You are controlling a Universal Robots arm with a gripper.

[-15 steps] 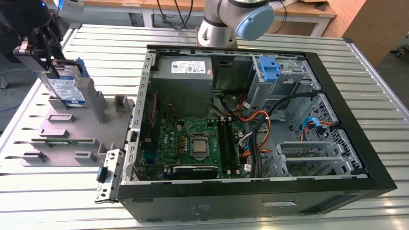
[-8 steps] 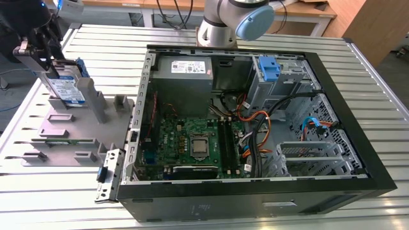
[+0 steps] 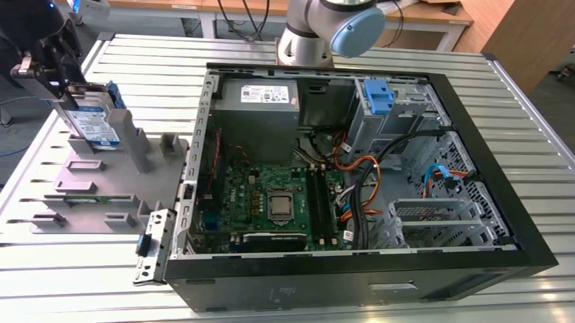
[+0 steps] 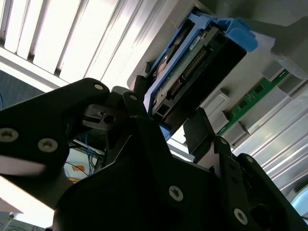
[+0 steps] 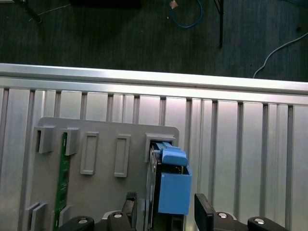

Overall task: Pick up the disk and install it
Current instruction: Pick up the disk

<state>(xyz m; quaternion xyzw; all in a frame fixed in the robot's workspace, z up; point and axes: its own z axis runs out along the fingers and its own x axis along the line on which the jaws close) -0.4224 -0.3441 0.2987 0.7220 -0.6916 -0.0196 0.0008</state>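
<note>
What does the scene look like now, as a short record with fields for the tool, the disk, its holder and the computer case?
tool: open, one finger on each side of the disk
disk: upright in a slot of the grey holder, not yet lifted
grey holder: on the slatted table, beside the case at the exterior view's left; also carries a green memory module
computer case: lying open, board and cables showing
blue bracket: inside the case, at its far end
</note>
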